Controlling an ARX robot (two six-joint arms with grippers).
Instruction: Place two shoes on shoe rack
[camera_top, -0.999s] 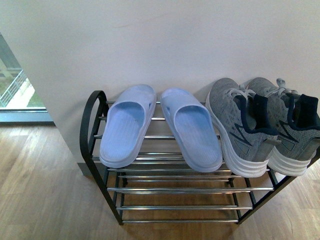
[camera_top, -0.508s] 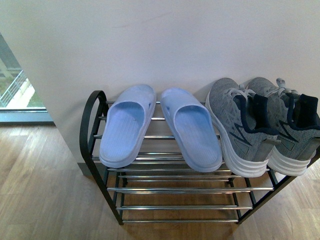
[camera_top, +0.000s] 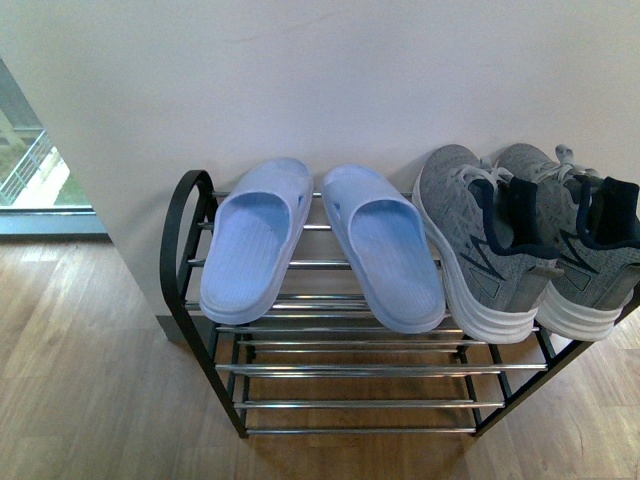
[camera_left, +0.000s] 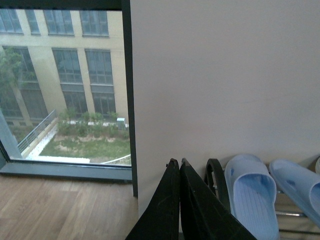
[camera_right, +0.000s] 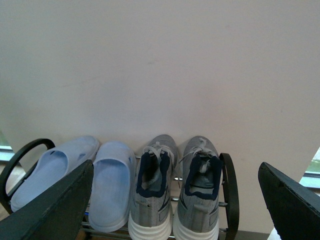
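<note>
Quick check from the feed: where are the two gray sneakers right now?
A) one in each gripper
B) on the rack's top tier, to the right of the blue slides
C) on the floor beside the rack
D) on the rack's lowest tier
B: both gray sneakers sit side by side on the shoe rack's top bars, right of the pale blue slides; neither gripper holds anything.

home entryway | shoe rack (camera_top: 190, 250) against wall | wood floor (camera_top: 80, 380) | window (camera_left: 65, 85)
</note>
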